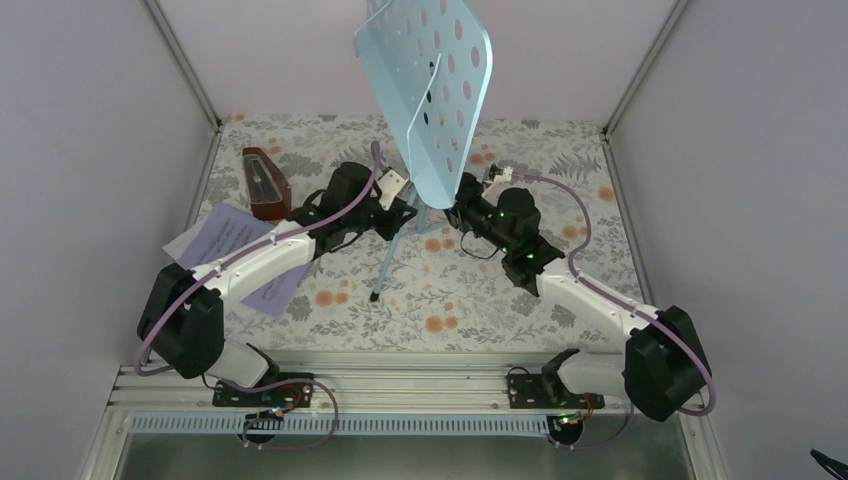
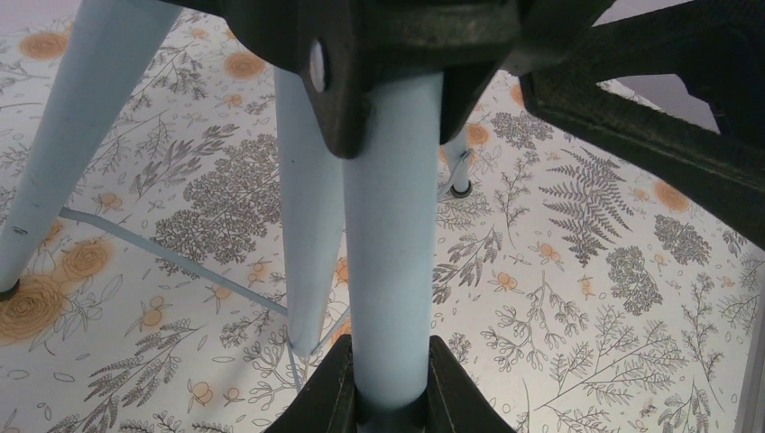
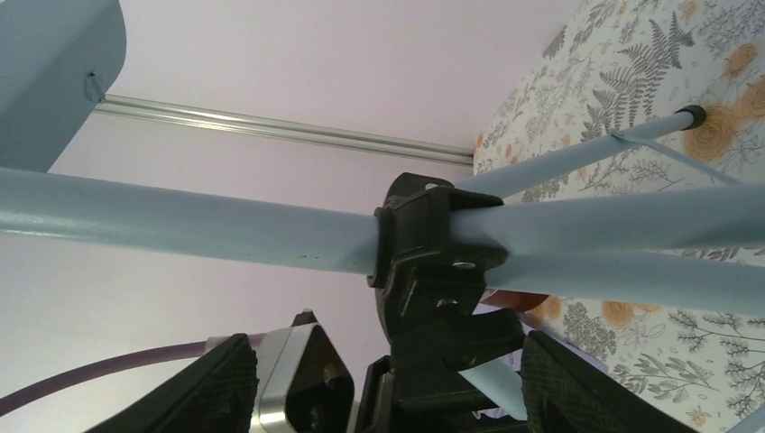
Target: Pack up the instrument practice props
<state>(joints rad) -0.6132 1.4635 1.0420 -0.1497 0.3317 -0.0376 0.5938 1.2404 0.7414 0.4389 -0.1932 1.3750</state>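
The pale-blue music stand stands upright mid-table on its tripod legs, its perforated desk tilted. My left gripper is shut on the stand's pole, just below the black collar. My right gripper is open; its fingers stand wide on either side of the black collar's clamp knob without touching it. The reddish-brown metronome stands at the back left. Lilac-and-white sheet-music pages lie under my left arm.
A floral cloth covers the table. White walls and aluminium posts close in the left, back and right sides. The metal base rail runs along the near edge.
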